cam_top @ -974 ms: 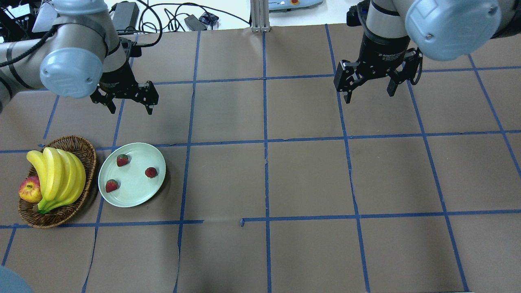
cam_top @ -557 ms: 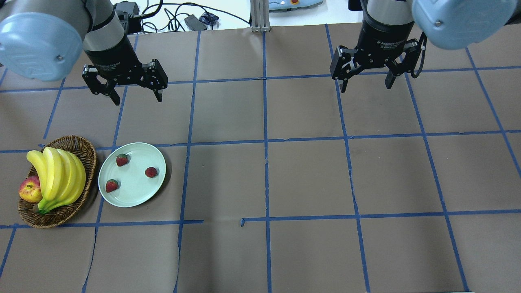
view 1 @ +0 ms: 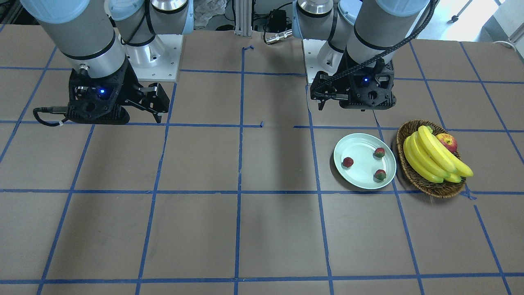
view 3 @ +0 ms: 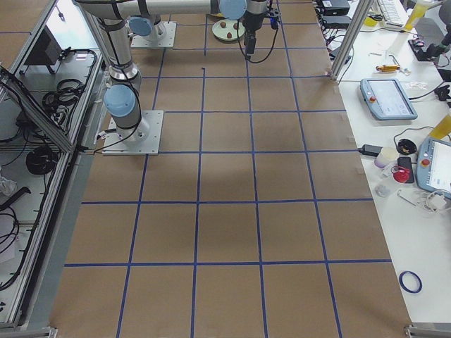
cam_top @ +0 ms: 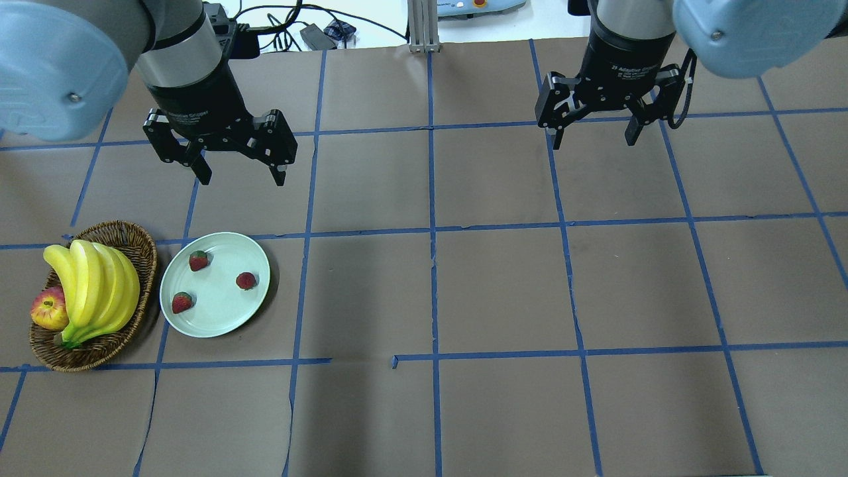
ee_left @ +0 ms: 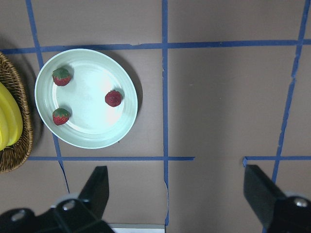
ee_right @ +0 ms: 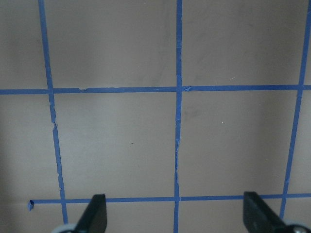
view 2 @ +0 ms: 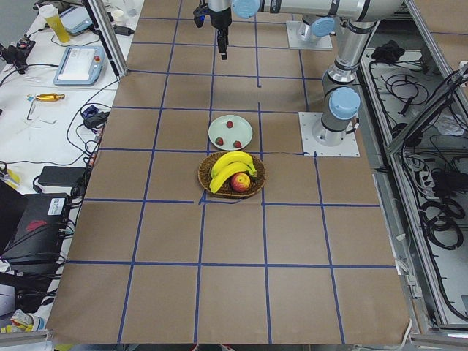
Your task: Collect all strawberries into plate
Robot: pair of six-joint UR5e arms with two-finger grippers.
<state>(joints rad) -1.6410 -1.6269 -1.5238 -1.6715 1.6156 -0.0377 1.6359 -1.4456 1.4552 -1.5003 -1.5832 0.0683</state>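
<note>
The left fingers are spread wide open. They hold nothing and touch nothing. They hang over the brown worktop, pointing down, at about 12 o'clock from the plate in the overhead view, and apart from it. The right fingers are spread wide open too, with nothing between them. They hang over bare worktop well away from the plate, at about 2 o'clock from it. All three strawberries lie inside the plate, each apart from the others. In the overhead view one sits at 11 o'clock on the plate, one at 3 o'clock and one at 8 o'clock. In the left wrist view the two near the basket show their green caps toward about 12 o'clock, so they lie with the red tip toward 6 o'clock. The third one looks almost all red, and I cannot tell which way it points. The plate is round and lies flat. The basket sits just beside it at 9 o'clock, with bananas and an apple inside.
</note>
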